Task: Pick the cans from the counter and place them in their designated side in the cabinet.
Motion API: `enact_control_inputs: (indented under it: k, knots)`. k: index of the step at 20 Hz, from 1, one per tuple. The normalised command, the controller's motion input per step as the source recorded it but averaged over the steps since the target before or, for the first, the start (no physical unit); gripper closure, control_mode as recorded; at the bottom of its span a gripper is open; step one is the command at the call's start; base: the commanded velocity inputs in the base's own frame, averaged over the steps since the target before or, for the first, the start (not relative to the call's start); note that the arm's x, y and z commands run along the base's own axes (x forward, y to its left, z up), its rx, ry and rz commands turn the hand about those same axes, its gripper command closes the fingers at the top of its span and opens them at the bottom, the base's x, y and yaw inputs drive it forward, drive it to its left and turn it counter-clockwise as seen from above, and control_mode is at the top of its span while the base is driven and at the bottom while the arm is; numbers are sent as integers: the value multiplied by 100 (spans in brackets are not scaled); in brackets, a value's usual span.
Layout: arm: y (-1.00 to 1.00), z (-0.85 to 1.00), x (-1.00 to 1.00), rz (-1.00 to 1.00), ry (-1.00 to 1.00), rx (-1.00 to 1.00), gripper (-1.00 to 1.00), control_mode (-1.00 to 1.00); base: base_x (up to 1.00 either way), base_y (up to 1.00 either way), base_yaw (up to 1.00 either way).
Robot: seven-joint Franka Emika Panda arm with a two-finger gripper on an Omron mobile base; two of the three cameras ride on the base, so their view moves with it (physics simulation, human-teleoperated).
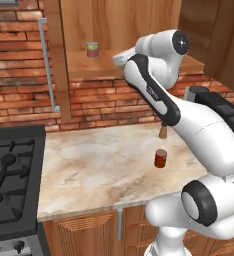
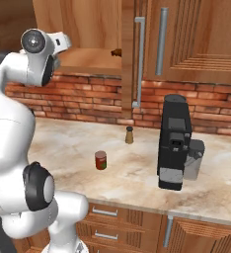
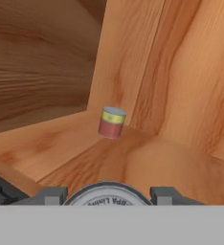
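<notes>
A dark red can (image 1: 160, 158) stands on the counter (image 1: 99, 170); another can (image 1: 92, 49) sits on the cabinet shelf (image 1: 84, 67).

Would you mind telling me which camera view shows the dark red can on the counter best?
The right base view: the dark red can stands unobstructed on the counter, left of the shaker. The left base view shows it too, close beside the arm. The hand view looks into the cabinet instead.

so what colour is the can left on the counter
Plain dark red can, clearest in the right base view.
</notes>
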Motion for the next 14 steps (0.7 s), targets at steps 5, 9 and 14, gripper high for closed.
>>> enact_control_inputs:
  k: [5,9,14]
  knots:
    - [12,0,46,2,0,0,100,-100,0,0,0]
    - [9,0,46,1,0,0,100,-100,0,0,0]
    - [9,0,43,0,0,0,100,-100,0,0,0]
